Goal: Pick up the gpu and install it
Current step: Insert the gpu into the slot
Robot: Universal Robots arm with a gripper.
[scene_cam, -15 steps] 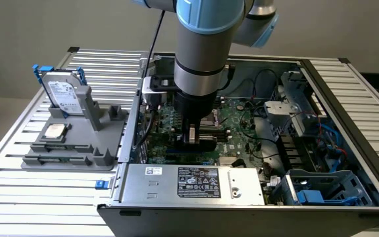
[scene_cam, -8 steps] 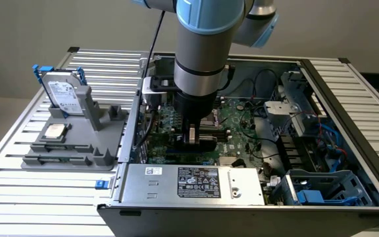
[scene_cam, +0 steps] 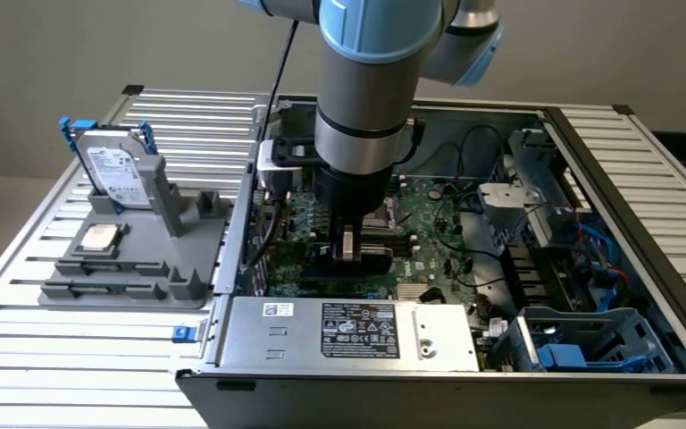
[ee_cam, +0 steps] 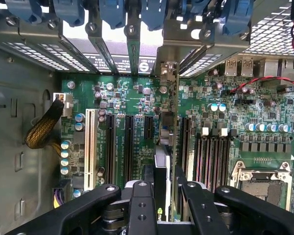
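Wrist view | end effector [ee_cam: 159,193] clamped on gpu [ee_cam: 162,161] | gpu edge-on over motherboard [ee_cam: 137,98] slots

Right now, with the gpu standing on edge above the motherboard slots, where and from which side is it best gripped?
By its upper long edge, from straight above, pads on the two flat faces. The gpu is thin and upright, lower edge toward the slots, so only the top is free; the claw grips it so.
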